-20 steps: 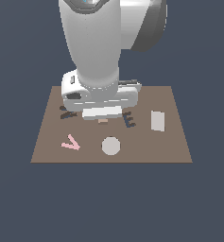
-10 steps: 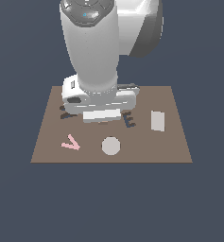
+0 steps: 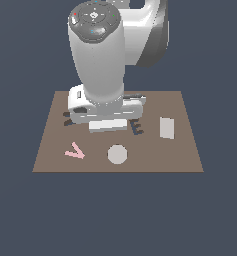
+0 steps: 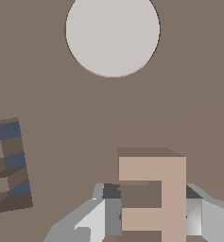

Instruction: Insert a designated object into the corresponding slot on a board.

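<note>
Only the wrist view shows the tan E [image 4: 153,198], pinched between the gripper [image 4: 151,215] fingers above the board [image 4: 61,108]. Outside, the arm hides it but leaves the navy slot [image 3: 137,128] in view.

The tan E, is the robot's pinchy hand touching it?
Touching. The wrist view shows the tan E wedged between the gripper's fingers, no gap.

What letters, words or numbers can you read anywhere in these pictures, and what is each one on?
No printed text, labels or numbers anywhere; only letter shapes on the flat brown rectangular board:
"E": pale tan-pink flat letter piece, between the gripper fingers.
"E": dark navy-grey letter-shaped slot.
"V": pink flat letter piece.
The dark shape near the board's edge is too hidden to read.
</note>
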